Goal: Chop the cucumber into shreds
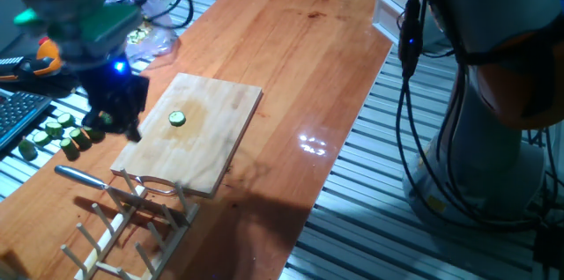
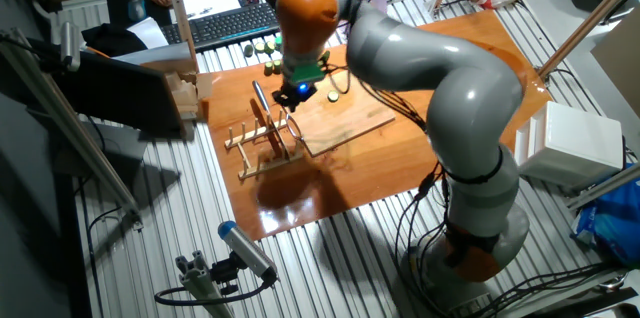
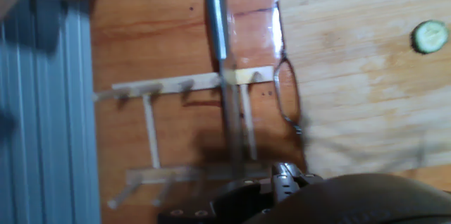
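The cucumber (image 1: 177, 119) is one small round slice, whole, lying on the wooden board (image 1: 220, 130). It also shows in the other fixed view (image 2: 332, 96) and at the hand view's top right (image 3: 429, 36). No shreds are in view. A metal knife (image 1: 81, 175) rests across a wooden rack (image 1: 132, 223) in front of the board; the hand view looks down on the knife (image 3: 219, 41). My gripper (image 1: 123, 114) hangs above the board's left edge, left of the slice and behind the rack, holding nothing visible. Its fingers are too dark to tell open from shut.
Several thick dark green cucumber chunks (image 1: 60, 135) lie left of the board, beside a black keyboard (image 1: 18, 117). A thin wire loop (image 3: 285, 97) lies at the board's edge by the rack. A plastic bag (image 1: 154, 38) sits at the table's far left.
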`<state>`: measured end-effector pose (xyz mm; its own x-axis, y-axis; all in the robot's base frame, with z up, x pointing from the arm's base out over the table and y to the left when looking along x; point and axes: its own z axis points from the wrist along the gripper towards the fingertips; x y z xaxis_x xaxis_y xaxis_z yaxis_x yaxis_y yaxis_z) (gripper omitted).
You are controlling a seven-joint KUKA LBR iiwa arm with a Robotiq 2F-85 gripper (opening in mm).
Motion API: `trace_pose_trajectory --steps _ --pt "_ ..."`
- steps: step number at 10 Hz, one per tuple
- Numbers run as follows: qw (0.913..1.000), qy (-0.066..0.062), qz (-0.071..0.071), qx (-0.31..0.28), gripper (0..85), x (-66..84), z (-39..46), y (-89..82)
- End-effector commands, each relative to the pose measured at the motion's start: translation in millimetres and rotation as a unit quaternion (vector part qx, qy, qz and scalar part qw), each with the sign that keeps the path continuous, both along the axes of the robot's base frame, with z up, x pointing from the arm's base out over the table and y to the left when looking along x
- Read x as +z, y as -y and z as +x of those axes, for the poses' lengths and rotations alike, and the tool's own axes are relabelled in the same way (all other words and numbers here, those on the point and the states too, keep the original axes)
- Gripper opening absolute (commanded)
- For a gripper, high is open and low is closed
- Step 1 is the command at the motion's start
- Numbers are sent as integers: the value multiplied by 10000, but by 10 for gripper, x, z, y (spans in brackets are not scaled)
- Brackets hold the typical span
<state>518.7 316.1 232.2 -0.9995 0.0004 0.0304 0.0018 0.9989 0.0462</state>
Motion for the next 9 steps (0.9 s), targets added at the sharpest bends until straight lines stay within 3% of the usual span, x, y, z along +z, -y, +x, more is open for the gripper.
trace_pose_trajectory --steps 1,3,4,5,6,7,8,9 --pt "10000 12 -4 -65 0 -42 36 -67" --pt "9998 20 46 -203 0 -166 101 -56" --pt "9991 -55 91 -422 0 -256 107 -61" --pt "9986 -28 43 -531 170 -334 105 -108" --pt "9985 59 -128 -527 170 -423 102 -143" --pt "9980 185 -214 -568 340 -504 94 -184" --pt "9974 326 -259 -585 340 -590 87 -221" --pt "9975 357 -257 -555 340 -654 94 -235"
